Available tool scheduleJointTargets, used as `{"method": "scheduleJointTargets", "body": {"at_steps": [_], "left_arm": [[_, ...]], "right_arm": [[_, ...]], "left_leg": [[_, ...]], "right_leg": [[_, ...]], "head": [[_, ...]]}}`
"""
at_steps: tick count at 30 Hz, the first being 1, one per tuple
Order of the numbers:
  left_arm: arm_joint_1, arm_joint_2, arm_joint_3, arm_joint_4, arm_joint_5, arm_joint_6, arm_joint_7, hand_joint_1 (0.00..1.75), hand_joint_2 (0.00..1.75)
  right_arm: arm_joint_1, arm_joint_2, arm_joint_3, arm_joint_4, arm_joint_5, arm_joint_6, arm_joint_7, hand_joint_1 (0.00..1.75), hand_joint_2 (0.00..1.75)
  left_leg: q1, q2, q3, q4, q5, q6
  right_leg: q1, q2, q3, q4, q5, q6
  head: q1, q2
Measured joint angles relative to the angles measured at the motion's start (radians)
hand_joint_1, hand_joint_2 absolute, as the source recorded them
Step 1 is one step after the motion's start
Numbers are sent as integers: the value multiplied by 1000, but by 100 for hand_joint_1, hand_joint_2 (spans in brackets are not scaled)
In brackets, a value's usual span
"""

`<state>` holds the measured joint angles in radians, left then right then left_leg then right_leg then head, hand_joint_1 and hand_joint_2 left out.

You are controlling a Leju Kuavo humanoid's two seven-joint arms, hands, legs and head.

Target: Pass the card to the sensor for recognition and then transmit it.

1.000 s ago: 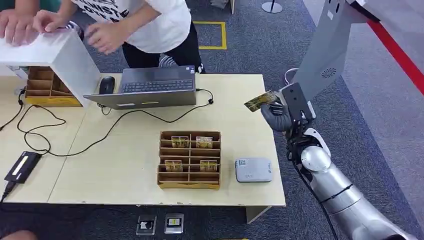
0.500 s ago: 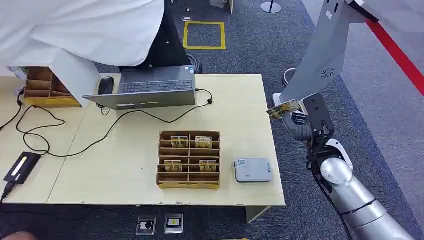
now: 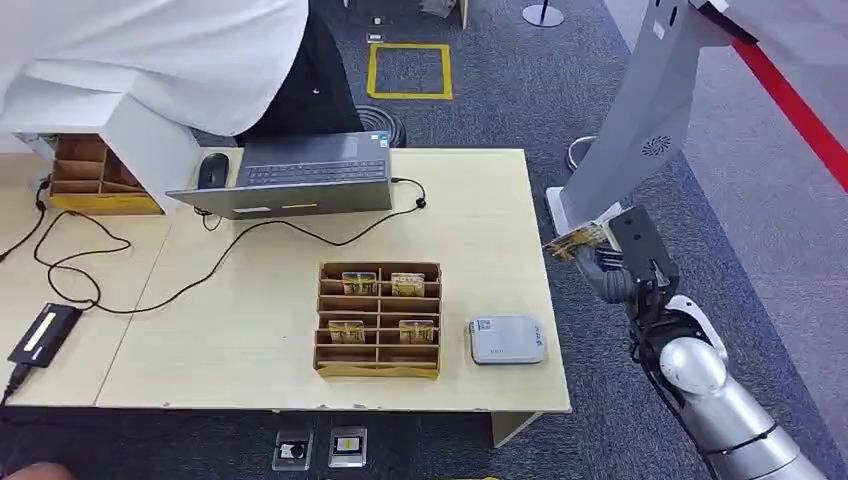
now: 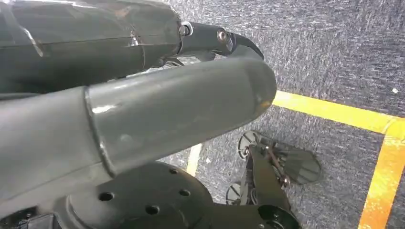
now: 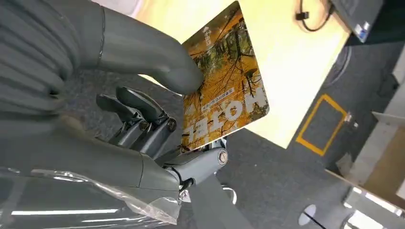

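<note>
Beyond the bench's (image 3: 300,380) right edge, the right robot hand (image 3: 610,262) grasps the hotel card (image 3: 574,240) between thumb and fingers. Over the last second it has drawn back off the bench and lower, so the card reader (image 3: 507,339) now lies well to its left; likely the scan is done or yet to come. Close up, the right wrist view shows the card's autumn-tree print and thumb (image 5: 143,52) pressing its face. The left robot hand (image 4: 143,109) holds nothing.
</note>
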<state>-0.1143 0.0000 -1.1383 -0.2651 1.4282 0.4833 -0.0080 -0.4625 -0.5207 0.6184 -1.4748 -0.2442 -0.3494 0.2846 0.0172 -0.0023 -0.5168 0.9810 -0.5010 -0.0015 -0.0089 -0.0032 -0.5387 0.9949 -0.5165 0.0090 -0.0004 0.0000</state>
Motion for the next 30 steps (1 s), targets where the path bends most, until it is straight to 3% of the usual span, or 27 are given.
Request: {"method": "scheduleJointTargets", "body": {"at_steps": [10,30], "left_arm": [[-1,2,0,0,0,0,0,0,0],[-3,1,0,-1,16,13,0,0,0]], "right_arm": [[0,4,20,-3,18,94,20,175,175],[-96,97,162,123,5,222,20,175,175]], "left_leg": [[0,0,-1,0,0,0],[0,-1,-1,0,0,0]], "right_leg": [[0,0,0,0,0,0],[0,-2,0,1,0,0]], "head": [[0,0],[0,0]]}}
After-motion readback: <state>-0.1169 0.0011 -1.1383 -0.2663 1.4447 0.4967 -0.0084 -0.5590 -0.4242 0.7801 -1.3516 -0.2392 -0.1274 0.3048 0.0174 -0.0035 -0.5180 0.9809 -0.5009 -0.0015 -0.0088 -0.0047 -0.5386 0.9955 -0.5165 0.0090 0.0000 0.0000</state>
